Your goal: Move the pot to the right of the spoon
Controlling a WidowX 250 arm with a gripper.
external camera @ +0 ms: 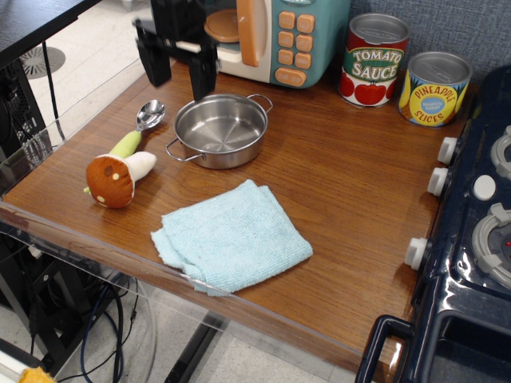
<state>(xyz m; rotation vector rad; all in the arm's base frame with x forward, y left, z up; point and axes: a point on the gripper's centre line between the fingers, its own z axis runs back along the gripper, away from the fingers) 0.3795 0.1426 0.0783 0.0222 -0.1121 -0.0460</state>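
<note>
The shallow shiny steel pot (221,130) with two wire loop handles stands on the wooden counter, just right of the spoon. The spoon (140,129) lies with its silver bowl toward the back and its yellow-green handle pointing to the front left. My gripper (179,70) is open and empty. It hangs above the pot's left rim, its two black fingers (155,61) spread wide apart, touching nothing.
A plush mushroom (116,176) lies over the spoon handle's end. A light blue cloth (230,235) lies in front. A toy microwave (275,36) and two cans (374,59) stand at the back. A toy stove (475,239) is on the right.
</note>
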